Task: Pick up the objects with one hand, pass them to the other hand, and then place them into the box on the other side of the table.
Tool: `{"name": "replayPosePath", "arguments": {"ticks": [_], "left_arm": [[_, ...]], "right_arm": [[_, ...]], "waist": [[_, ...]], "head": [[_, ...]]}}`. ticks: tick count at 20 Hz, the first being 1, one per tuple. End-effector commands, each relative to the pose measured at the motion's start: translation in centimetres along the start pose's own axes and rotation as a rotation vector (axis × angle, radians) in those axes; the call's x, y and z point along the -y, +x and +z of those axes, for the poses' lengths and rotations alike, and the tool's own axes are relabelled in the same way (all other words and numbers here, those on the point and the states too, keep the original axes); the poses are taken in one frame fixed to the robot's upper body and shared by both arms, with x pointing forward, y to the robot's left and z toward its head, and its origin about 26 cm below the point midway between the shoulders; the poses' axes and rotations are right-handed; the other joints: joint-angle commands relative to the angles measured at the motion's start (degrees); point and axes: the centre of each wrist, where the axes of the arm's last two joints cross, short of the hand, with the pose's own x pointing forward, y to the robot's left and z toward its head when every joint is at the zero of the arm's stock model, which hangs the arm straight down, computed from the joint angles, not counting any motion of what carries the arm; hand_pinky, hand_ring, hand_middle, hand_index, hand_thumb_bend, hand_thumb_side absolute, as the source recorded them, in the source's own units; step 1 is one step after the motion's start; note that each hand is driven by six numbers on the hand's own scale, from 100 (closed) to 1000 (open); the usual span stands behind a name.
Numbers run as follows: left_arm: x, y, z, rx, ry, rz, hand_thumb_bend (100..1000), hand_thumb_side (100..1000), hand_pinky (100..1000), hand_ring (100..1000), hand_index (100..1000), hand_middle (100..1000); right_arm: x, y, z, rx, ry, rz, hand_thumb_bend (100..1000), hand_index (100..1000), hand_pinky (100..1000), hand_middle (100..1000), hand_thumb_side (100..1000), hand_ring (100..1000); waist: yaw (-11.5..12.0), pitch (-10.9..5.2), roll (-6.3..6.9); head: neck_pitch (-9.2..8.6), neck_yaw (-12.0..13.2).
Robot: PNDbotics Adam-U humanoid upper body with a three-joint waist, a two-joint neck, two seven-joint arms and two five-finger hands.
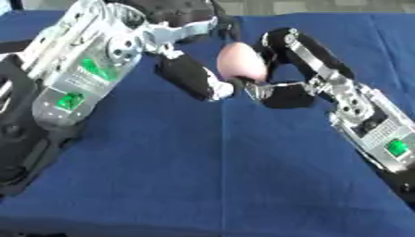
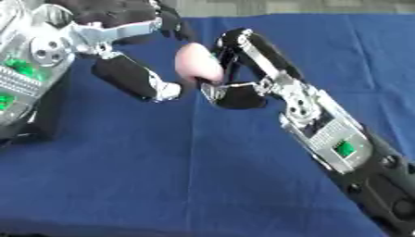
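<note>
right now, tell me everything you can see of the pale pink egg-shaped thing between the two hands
The pale pink egg-shaped object looks smooth and matte, rounded, with no markings visible. It is held above the blue cloth-covered table, near the middle of the view. The right hand has its fingers curled round its right side and underside. The left hand is right beside it on the left; whether it touches cannot be told.

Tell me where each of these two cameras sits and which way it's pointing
Left eye view: in the robot's head, looking down at the blue table; the left hand and its arm fill the left side, the right hand enters from the right.
Right eye view: beside it in the head, same downward look; the right arm shows more fully, the left arm is cut at the edge.
Shared: both hands meeting around a pale pink object above the table.
</note>
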Motion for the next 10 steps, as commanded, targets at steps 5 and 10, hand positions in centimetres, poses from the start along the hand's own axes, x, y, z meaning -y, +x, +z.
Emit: {"name": "replayPosePath", "arguments": {"ticks": [5, 10], "left_arm": [[-0.42, -0.30, -0.69, -0.017, 0.002, -0.011, 270, 477, 865, 824, 871, 777], [-0.22, -0.41, -1.14, -0.035, 0.032, -0.001, 220, 366, 854, 813, 856, 766]], "right_arm": [[0.75, 0.67, 0.00, 0.048, -0.006, 0.026, 100, 459, 377, 537, 100, 487], [0.64, 0.69, 0.00, 0.057, 0.008, 0.025, 100, 458, 375, 536, 100, 486]], "waist": [[-0.02, -1.03, 0.00], [-0.08, -1.02, 0.02]], "head": [[-0.04, 0.43], [-0.19, 0.48]]}}
